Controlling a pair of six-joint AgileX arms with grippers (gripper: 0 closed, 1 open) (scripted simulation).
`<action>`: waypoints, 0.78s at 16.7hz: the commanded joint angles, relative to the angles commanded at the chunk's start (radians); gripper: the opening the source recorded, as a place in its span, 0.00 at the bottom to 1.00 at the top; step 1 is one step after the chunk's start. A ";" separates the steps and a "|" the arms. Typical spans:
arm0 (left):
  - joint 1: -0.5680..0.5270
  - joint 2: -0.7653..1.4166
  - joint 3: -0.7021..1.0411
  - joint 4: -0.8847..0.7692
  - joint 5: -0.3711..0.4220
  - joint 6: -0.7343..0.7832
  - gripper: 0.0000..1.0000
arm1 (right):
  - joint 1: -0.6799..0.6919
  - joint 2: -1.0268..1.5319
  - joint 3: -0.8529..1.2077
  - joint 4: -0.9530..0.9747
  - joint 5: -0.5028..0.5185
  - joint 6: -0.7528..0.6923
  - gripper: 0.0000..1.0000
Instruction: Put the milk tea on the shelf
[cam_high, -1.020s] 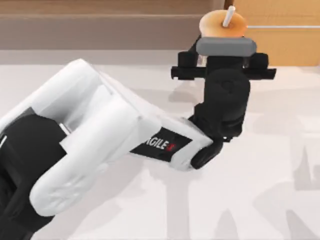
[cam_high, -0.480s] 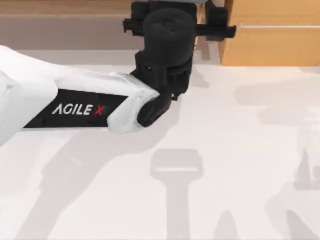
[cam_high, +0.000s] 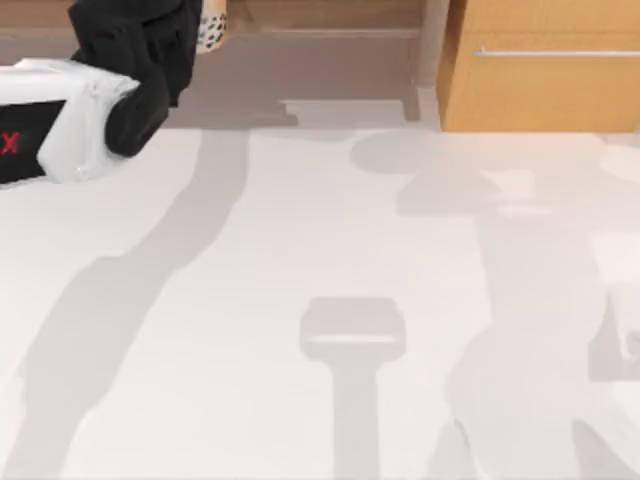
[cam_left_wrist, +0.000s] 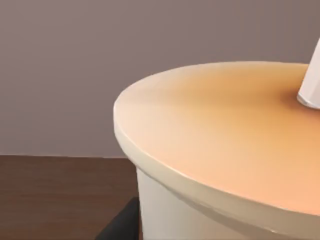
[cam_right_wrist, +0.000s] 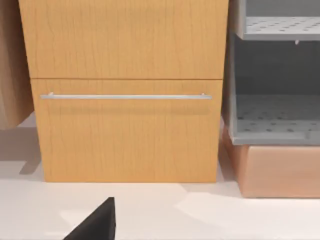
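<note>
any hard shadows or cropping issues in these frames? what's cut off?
Top view: soft grey shadows of the arms streak the white table; the left arm's black wrist and the pearl-speckled milk tea cup are cropped at the upper edge. Left wrist view: the cup's orange lid sits very close, straw cut off. Right wrist view: evenly lit orange-wood cabinet, faint shadow under its silver handle.

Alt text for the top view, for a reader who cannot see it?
The left arm's gripper reaches to the table's far left edge, carrying the milk tea over the shelf. An orange-wood cabinet with a silver handle stands at the far right, on the white table.
</note>
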 joint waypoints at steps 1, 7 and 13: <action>0.032 -0.004 0.012 -0.018 0.024 0.003 0.00 | 0.000 0.000 0.000 0.000 0.000 0.000 1.00; 0.132 0.014 0.111 -0.089 0.147 0.025 0.00 | 0.000 0.000 0.000 0.000 0.000 0.000 1.00; 0.130 0.012 0.112 -0.088 0.149 0.028 0.00 | 0.000 0.000 0.000 0.000 0.000 0.000 1.00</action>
